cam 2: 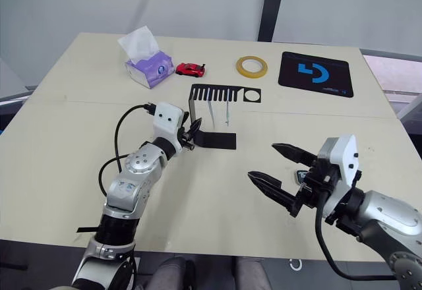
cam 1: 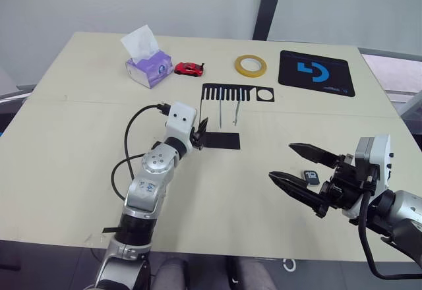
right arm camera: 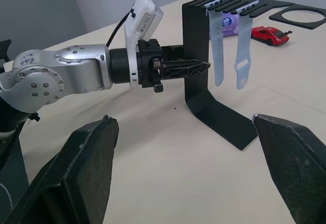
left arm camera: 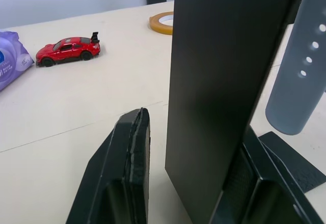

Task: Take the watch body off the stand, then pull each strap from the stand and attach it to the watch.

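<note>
The left end effector (cam 1: 200, 134) is closing around the narrow upright of the stand (cam 1: 227, 94), one black finger on each side of the sheet, as the left wrist view shows closely; it does not yet hold the stand steady on the tabletop (cam 1: 79, 145). The right end effector (cam 1: 300, 168) hangs high over the tabletop with its two fingers spread wide and nothing between them, pointing toward the stand but well apart from it.

The watch body (cam 1: 311, 177) lies flat on the tabletop close by the right end effector, so it is already off the stand. The two straps (right arm camera: 230, 51) hang side by side from the slotted top plate, pale blue-grey, their rounded ends free above the stand's flat foot.

The step in hand seems to be the first strap pull: the left arm gets ready to brace the stand while the right readies to reach in. The next move calls for the right end effector to travel to the nearer strap, narrow its fingers onto the thin band below the slots, and draw it out along the slot without tipping the stand. The strap is soft, so a grip near its top should control it better.

Behind the stand sit a tissue box (cam 1: 149, 66), a red toy car (cam 1: 189, 69), a yellow tape ring (cam 1: 250, 66) and a black mat (cam 1: 316, 72).
</note>
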Controlling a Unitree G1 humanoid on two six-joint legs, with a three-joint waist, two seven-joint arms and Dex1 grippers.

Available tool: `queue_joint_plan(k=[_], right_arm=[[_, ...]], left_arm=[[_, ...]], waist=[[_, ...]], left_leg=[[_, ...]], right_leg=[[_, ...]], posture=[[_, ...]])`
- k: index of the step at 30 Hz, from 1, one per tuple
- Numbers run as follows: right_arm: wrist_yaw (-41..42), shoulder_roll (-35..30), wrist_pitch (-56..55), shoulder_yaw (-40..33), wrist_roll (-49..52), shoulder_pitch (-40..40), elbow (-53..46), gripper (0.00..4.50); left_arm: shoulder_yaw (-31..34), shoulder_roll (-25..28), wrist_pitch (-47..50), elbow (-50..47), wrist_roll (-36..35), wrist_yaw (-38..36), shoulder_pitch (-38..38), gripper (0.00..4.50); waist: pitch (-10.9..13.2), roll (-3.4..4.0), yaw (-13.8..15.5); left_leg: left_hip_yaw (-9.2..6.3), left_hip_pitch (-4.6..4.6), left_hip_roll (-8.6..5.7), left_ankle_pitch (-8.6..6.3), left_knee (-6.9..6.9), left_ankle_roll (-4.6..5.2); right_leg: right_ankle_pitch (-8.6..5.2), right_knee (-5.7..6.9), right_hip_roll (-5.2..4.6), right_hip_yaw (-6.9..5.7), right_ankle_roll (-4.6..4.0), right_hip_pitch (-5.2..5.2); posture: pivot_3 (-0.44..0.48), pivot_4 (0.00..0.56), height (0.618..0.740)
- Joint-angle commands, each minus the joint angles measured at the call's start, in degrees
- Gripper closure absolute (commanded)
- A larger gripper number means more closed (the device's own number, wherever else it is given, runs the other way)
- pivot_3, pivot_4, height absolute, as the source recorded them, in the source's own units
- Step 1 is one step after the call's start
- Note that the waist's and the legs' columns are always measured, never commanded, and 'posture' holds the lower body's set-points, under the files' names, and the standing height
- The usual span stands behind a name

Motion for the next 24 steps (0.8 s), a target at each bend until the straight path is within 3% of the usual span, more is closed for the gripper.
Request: queue_joint_plan(k=[1, 4, 9, 18, 24], right_arm=[[-0.26, 0.20, -1.24, -1.27, 1.19, 0.02, -2.21, 0.00], [-0.31, 0.11, -1.24, -1.40, 1.17, 0.01, -2.12, 0.00], [-0.54, 0.01, -1.20, -1.26, 1.12, -0.34, -2.09, 0.00], [-1.55, 0.17, -1.13, -0.10, 1.12, -1.87, -2.35, 0.00], [-5.79, 1.77, 0.02, 6.94, -1.05, -7.38, -2.71, 0.00]], left_arm=[[-0.38, -0.53, -1.94, -0.63, 0.77, -0.18, -1.57, 2.48], [-0.44, -0.81, -2.73, -0.16, 0.84, -0.47, -1.75, 2.48], [-0.63, -1.14, -3.36, 0.11, 1.04, -0.88, -1.64, 4.48], [0.34, -1.50, -3.73, -0.74, 1.42, -0.06, -1.57, 4.48], [2.95, -2.42, -1.59, -0.01, 1.32, 2.83, -2.37, 4.48]], waist=[[0.00, 0.00, -0.01], [0.00, 0.00, 0.00], [0.00, 0.00, -0.02], [0.00, 0.00, -0.03], [0.00, 0.00, -0.16]], left_leg=[[0.00, 0.00, 0.00, 0.00, 0.00, 0.00], [0.00, 0.00, 0.00, 0.00, 0.00, 0.00], [0.00, 0.01, 0.00, 0.00, 0.00, 0.00], [0.00, 0.00, 0.00, 0.00, 0.00, 0.00], [0.00, 0.00, 0.01, 0.00, 0.00, 0.00]], right_leg=[[0.00, 0.00, 0.00, 0.00, 0.00, 0.00], [0.00, 0.00, 0.00, 0.00, 0.00, 0.00], [0.00, 0.00, 0.01, 0.00, 0.00, 0.00], [0.00, 0.00, 0.00, 0.00, 0.00, 0.00], [0.00, 0.00, 0.01, 0.00, 0.00, -0.01]], posture=[[0.000, 0.150, 0.738], [0.000, 0.150, 0.738], [0.000, 0.150, 0.738], [0.000, 0.150, 0.738], [0.000, 0.150, 0.738]])
